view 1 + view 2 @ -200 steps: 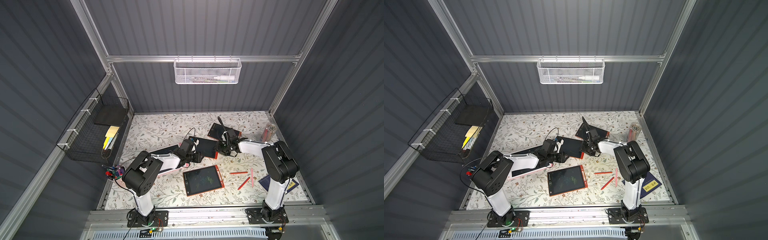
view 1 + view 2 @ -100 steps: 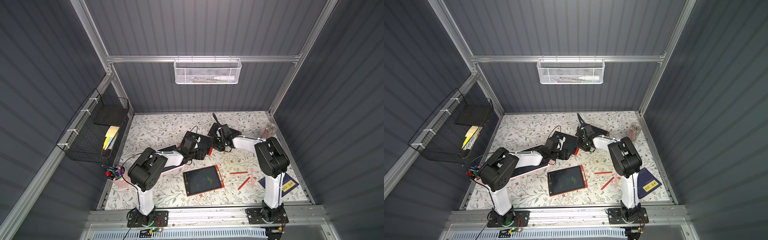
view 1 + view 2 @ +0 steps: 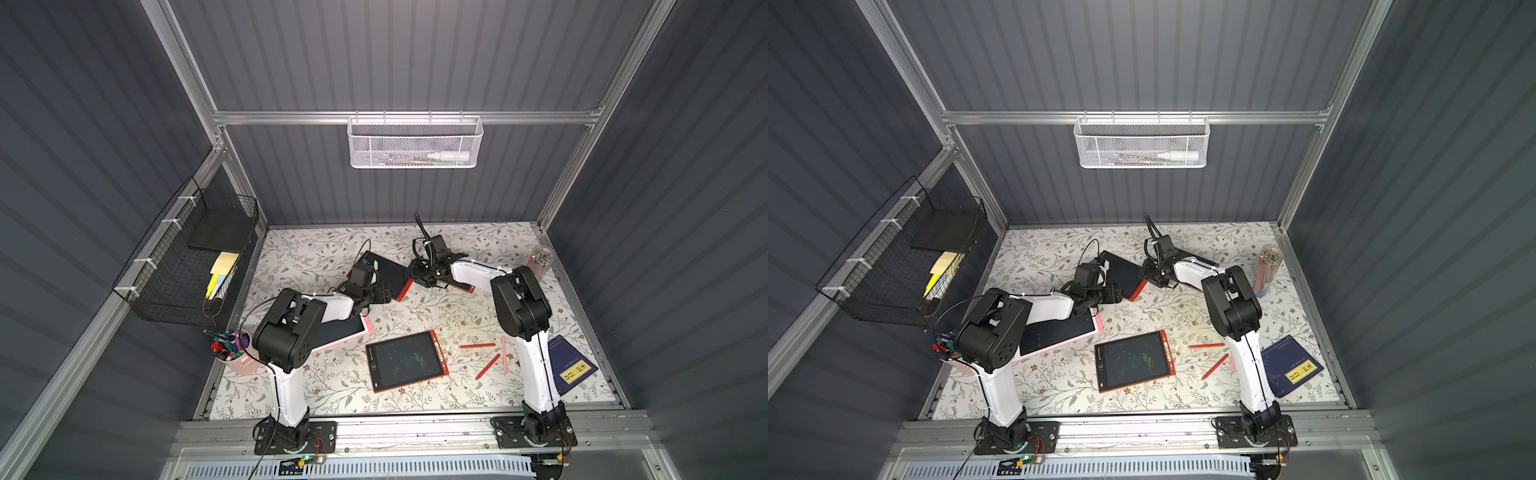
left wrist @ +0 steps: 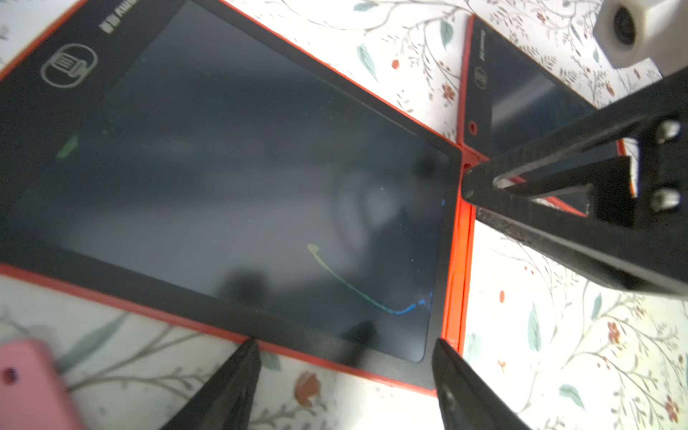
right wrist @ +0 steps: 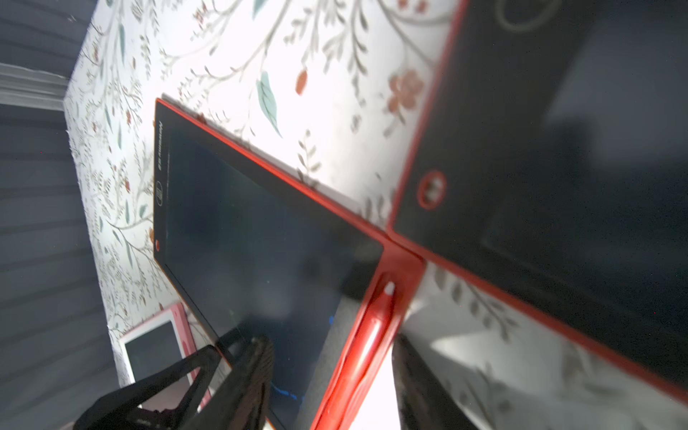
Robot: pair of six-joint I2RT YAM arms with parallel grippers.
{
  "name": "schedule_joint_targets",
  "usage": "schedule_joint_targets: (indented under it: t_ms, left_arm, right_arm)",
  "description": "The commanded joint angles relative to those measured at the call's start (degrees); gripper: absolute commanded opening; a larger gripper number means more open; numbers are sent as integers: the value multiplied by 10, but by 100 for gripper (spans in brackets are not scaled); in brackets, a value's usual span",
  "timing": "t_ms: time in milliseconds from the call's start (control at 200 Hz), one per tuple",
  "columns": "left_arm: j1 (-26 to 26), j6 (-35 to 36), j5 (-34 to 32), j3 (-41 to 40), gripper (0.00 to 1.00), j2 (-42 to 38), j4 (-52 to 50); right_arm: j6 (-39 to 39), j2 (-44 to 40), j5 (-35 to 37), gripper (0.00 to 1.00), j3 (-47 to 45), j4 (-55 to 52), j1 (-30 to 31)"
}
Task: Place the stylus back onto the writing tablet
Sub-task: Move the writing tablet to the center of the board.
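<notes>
An orange-framed writing tablet (image 3: 388, 270) (image 3: 1121, 270) lies at mid-back of the table, its dark screen (image 4: 242, 178) (image 5: 253, 242) bearing a faint coloured line. A red stylus (image 5: 368, 335) lies along the tablet's orange side edge. My right gripper (image 5: 331, 340) (image 3: 417, 276) is open and straddles the stylus: one finger hangs over the screen, the other stands just beside the stylus. My left gripper (image 4: 345, 344) (image 3: 384, 291) is open at the tablet's near corner, nothing between its fingers.
A second orange tablet (image 3: 461, 284) (image 5: 558, 130) touches the first at a corner. In front lie a scribbled tablet (image 3: 407, 359), a pink tablet (image 3: 345, 328), loose red styluses (image 3: 478, 345), a blue booklet (image 3: 573, 365) and a pen cup (image 3: 232, 349).
My right gripper has moved left and back together with the first tablet, still at its side edge. My left gripper's jaws have widened and it has shifted slightly toward the back.
</notes>
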Motion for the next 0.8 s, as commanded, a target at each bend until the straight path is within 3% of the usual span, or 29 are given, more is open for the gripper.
schedule_joint_targets:
  t_ms: [0,510,795]
  left_arm:
    - [8,0,7,14,75,13,4]
    - [15,14,78,2,77,18,59]
    - [15,4,125,8,77,39,82]
  right_arm:
    - [11,30,1,53,42,-29,3]
    - [6,121,-51,55,181,-18,11]
    - [-42,45,38,57,158,-25,-14]
